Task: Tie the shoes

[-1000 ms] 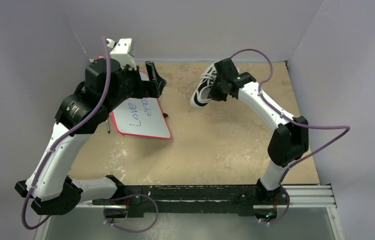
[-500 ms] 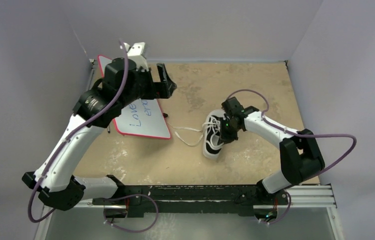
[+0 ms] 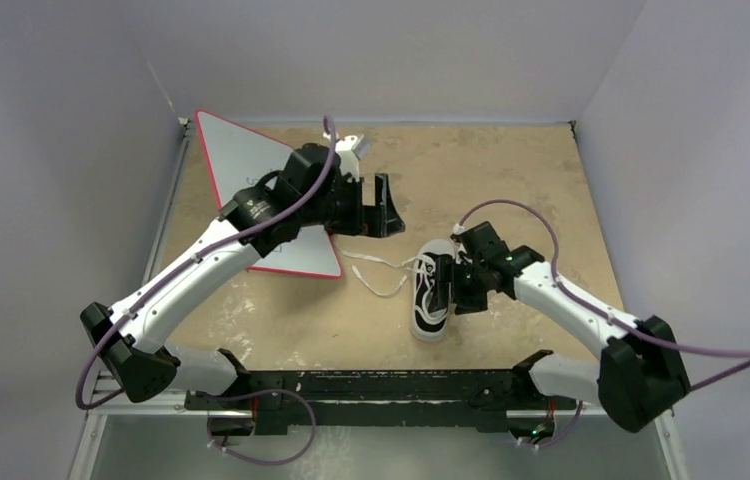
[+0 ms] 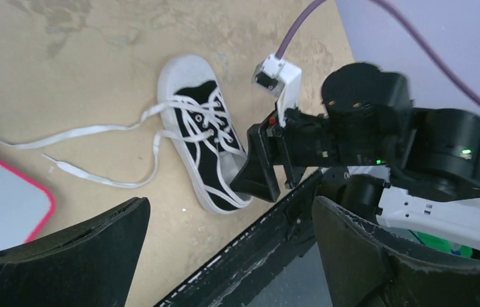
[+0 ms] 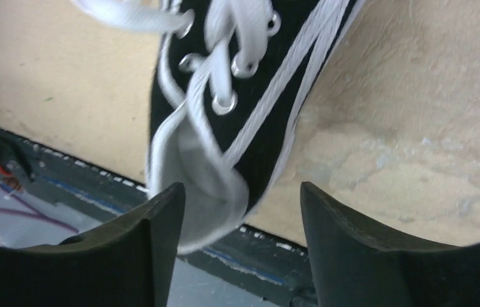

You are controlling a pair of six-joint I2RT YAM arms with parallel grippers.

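The shoe [image 3: 429, 300] is a small black low-top with white stripes, lying on the tan table near the front middle, toe cap away from the arms. Its long white laces [image 3: 376, 275] trail loose to the left. My right gripper [image 3: 451, 290] is at the shoe's heel side. In the right wrist view the gripper [image 5: 240, 220] stands open, and the heel opening of the shoe [image 5: 250, 96] sits just ahead of its left finger. My left gripper [image 3: 386, 212] hangs open above the table behind the laces; from the left wrist, the shoe [image 4: 205, 144] lies beyond its wide-open fingers [image 4: 64, 256].
A whiteboard with a red rim [image 3: 241, 160] lies at the back left, partly under the left arm; its corner [image 4: 0, 211] shows near the lace ends. The black base rail [image 3: 381, 385] runs along the near edge, close to the shoe's heel. Pale grey walls close in the table.
The right arm carried the shoe from the back of the table to the near middle and opened its jaws off it. The left arm swung right toward the centre.
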